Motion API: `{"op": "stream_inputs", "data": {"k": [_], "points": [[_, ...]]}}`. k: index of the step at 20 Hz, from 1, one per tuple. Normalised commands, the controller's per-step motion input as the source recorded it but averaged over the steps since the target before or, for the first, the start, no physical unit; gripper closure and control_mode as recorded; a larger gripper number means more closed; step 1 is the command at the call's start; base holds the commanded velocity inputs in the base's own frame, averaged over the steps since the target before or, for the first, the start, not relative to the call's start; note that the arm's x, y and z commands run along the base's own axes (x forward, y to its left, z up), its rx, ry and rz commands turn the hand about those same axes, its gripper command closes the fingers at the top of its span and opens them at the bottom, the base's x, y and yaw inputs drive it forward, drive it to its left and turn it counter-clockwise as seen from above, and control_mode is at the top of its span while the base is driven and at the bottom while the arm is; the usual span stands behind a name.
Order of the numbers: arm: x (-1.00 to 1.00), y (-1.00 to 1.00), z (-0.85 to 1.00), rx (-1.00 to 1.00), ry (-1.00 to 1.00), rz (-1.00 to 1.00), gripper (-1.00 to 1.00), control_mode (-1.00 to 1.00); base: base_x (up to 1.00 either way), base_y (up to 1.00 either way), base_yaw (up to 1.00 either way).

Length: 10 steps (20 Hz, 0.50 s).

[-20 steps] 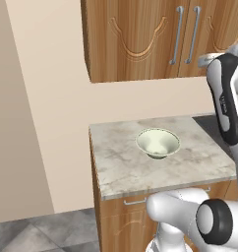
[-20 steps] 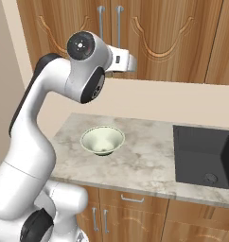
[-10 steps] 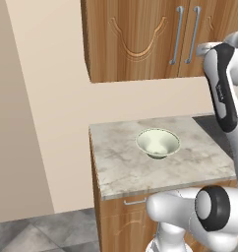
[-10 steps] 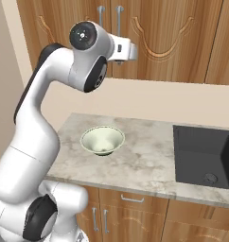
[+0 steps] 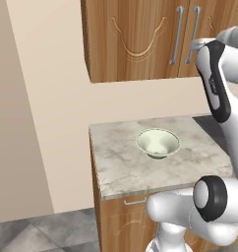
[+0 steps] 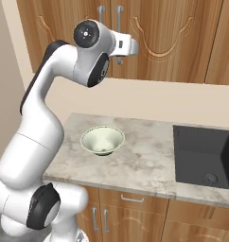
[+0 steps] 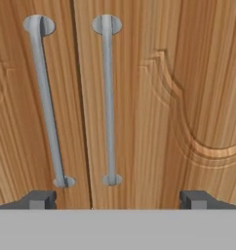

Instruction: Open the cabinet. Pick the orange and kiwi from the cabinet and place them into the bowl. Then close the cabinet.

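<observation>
The brown wood-grain cabinet point(image 5: 135, 39) hangs on the wall above the counter with both doors closed, so the orange and kiwi are hidden. In the hand view its two vertical silver bar handles point(image 7: 108, 97) stand side by side at the door seam. My gripper point(image 7: 117, 199) is open, its two dark fingertips point(image 7: 40, 199) spread wide just in front of the doors, below the handles' lower ends. From the right base view the hand point(image 6: 126, 45) is raised to the handles' height. The pale greenish-white bowl point(image 5: 158, 142) sits empty on the marble counter.
The marble counter point(image 5: 116, 162) ends at its left edge beside a beige wall point(image 5: 42, 98). A dark sink point(image 6: 206, 156) is set into the counter to the right of the bowl point(image 6: 102, 140). Lower wooden cabinets point(image 6: 130, 212) with short handles run below.
The arm has risen and reached forward, bringing the hand closer to the cabinet doors at the handles. The jaws have stayed open. The bowl has not moved.
</observation>
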Motion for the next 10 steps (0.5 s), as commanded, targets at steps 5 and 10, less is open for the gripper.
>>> {"op": "stream_inputs", "data": {"k": [5, 10], "points": [[0.32, 0.06, 0.00, 0.00, -0.01, 0.00, -1.00, -1.00, 0.00, 0.00, 0.00], [0.38, 0.00, 0.00, 0.00, 0.00, 0.00, -1.00, -1.00, 0.00, 0.00, 0.00]]}}
